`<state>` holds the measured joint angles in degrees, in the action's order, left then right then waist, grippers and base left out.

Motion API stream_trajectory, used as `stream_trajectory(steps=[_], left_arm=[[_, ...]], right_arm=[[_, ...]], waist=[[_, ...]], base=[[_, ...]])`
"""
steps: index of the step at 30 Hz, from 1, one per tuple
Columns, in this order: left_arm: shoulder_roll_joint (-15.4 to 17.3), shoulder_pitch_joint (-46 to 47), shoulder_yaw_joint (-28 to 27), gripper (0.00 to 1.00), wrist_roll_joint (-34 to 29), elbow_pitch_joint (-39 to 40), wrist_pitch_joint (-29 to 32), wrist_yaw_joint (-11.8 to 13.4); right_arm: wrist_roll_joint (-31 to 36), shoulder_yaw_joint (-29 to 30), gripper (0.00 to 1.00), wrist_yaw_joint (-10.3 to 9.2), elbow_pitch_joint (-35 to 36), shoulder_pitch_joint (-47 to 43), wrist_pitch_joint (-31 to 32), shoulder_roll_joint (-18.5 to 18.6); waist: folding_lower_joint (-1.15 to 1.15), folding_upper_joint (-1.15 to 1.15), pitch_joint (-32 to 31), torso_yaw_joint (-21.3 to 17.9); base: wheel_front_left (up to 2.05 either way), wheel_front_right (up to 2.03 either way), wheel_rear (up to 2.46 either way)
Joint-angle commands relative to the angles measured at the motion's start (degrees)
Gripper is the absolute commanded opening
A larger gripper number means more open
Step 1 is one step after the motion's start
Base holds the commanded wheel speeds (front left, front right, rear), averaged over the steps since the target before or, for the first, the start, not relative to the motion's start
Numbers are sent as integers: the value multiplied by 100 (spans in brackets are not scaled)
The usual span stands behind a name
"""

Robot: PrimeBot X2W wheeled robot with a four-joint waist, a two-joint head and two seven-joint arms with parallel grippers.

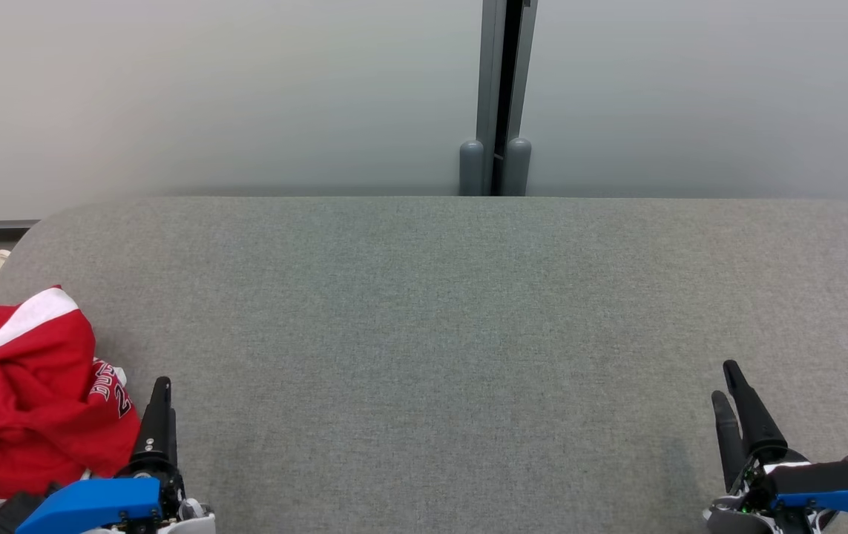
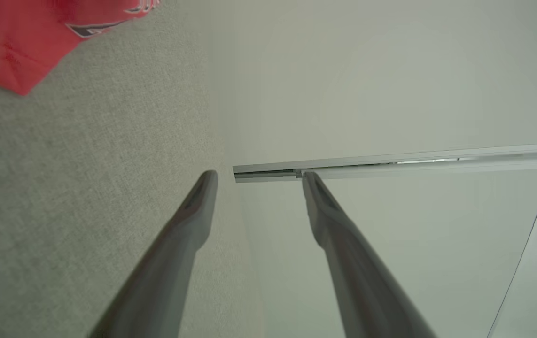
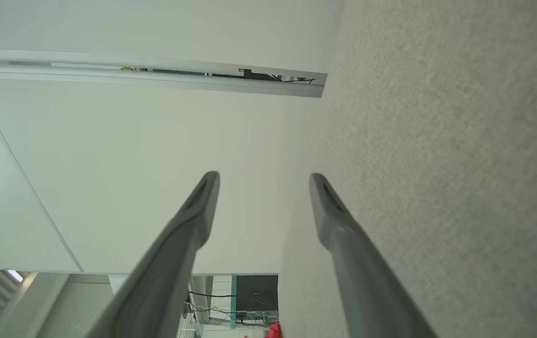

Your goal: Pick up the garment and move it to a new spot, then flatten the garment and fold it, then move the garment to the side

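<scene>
The table (image 1: 438, 334) is wide, covered in grey woven fabric; its far corners are rounded. A crumpled red garment (image 1: 23, 393) with a white stripe and dark lettering lies at the near left edge.
</scene>
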<state>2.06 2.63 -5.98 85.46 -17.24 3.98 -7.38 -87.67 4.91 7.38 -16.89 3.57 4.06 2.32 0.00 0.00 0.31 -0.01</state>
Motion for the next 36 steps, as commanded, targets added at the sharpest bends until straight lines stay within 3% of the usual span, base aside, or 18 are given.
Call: stream_trajectory(steps=[1, 19, 36], left_arm=[[59, 167, 23, 100, -411, 83, -87, -3], [140, 249, 287, 100, -2627, 167, -506, 158], [359, 530, 631, 100, -4121, -387, -854, 388]], right_arm=[[339, -6, 100, 3, 89, 93, -94, 58], [2450, -15, 100, 5, 215, 135, -513, 22], [4342, -181, 100, 8, -374, 467, -864, 39]], waist=[[0, 0, 3, 3], [0, 0, 44, 25], [0, 0, 101, 41]], base=[[0, 0, 0], [0, 0, 0], [0, 0, 0]])
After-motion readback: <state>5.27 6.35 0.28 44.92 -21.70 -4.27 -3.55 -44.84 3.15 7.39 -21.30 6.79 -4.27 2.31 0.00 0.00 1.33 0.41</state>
